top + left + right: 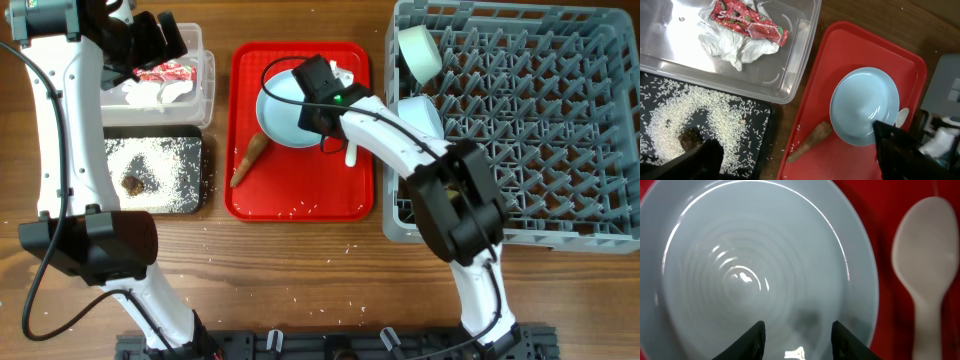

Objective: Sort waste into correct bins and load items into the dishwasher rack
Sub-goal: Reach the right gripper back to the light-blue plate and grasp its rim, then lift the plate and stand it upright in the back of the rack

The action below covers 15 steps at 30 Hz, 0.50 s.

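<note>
Hovering low over the pale-blue plate (765,265), the right gripper (798,330) holds its fingers part-way apart above the dish's inner face; whether they grip it cannot be told. The plate lies on the red serving tray (300,200), with the white plastic spoon (925,255) just beside it. The step in hand appears to be loading the plate. The next move would call for a firm hold on its rim, a lift clear of the spoon and a tilt onto edge between the pegs of the grey dishwasher rack (540,130) at right. Nearest the robot, the black tray (204,175) carries loose rice grains (670,115) and a small brown food lump (690,139). A brown root-like stick (250,158) lies on the red tray beside the plate, not yet binned. At the rack's left side sit a white bowl (420,115) and, farther back, a light teal bowl (418,50). Farthest, the clear tub (790,65) holds the red-and-white wrapper (747,22) on crumpled white tissue (735,47), with the left gripper (150,38) above it, fingers wide apart and empty.
</note>
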Available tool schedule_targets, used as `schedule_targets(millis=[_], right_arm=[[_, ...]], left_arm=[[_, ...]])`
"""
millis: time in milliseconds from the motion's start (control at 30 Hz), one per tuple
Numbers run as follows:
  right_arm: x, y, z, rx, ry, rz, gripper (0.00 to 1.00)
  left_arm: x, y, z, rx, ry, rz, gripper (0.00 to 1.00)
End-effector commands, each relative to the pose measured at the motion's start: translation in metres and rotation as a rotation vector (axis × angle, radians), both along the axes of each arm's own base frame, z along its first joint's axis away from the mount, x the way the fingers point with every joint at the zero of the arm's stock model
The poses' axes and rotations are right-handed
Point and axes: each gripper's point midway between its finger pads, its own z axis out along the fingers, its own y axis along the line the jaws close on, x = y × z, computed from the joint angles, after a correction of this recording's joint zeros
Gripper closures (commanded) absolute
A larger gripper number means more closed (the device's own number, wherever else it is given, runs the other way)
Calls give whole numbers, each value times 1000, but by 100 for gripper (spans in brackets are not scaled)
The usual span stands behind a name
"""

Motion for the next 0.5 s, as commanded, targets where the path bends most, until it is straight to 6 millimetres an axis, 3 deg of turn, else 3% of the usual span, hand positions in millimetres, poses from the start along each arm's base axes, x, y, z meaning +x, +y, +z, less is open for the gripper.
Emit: schedule_targets(millis=[0, 133, 233, 333, 367, 467], right_arm=[[4, -9, 53, 25, -59, -36, 56], [-20, -25, 15, -29, 74, -105, 57], [-33, -25, -17, -38, 160, -108, 59], [-36, -20, -29, -22, 191, -101, 62], [-36, -20, -30, -22, 191, -101, 64], [-40, -13, -41, 7, 229, -92, 82]], left_arm=[[1, 2, 2, 6, -7, 3, 0], [1, 2, 2, 6, -7, 3, 0], [1, 2, 2, 6, -7, 3, 0], [1, 2, 2, 6, -7, 3, 0], [1, 2, 2, 6, -7, 3, 0], [1, 2, 2, 6, -7, 3, 0]])
